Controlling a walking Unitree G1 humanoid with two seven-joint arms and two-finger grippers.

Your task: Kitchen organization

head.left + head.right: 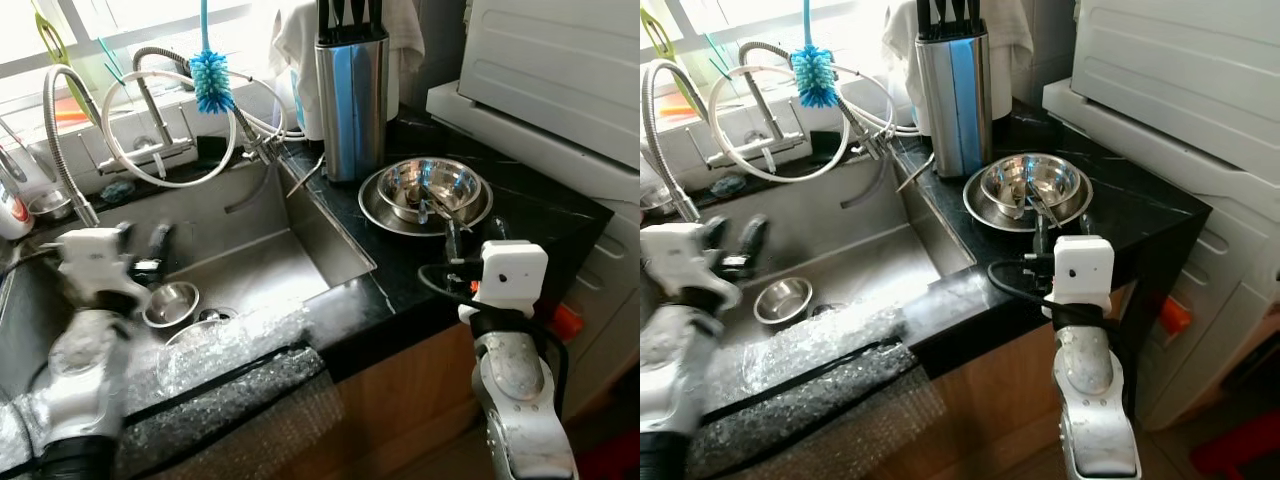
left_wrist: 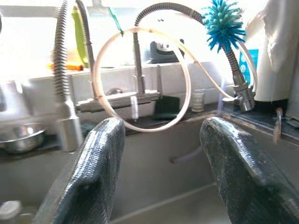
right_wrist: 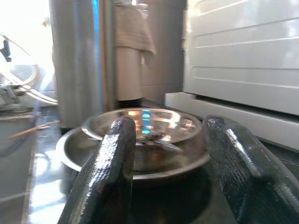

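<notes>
A steel bowl (image 1: 432, 186) with utensils in it sits stacked in a wider steel dish (image 1: 375, 207) on the black counter (image 1: 540, 215). My right gripper (image 1: 472, 240) hovers open just in front of the stack, its fingers (image 3: 117, 158) level with the rim of the bowl (image 3: 145, 123). A small steel bowl (image 1: 170, 303) lies on the sink floor (image 1: 250, 260). Above it, over the sink's left part, my left gripper (image 1: 142, 245) is open and holds nothing; its fingers (image 2: 103, 158) point toward the faucets (image 2: 135, 88).
A steel knife block (image 1: 352, 100) stands behind the dish. A blue bottle brush (image 1: 210, 82) and hoses (image 1: 170, 130) hang over the sink's back. Bubble wrap (image 1: 230, 365) covers the sink's front edge. A white appliance (image 1: 560, 70) stands at the right, a white bottle at the far left.
</notes>
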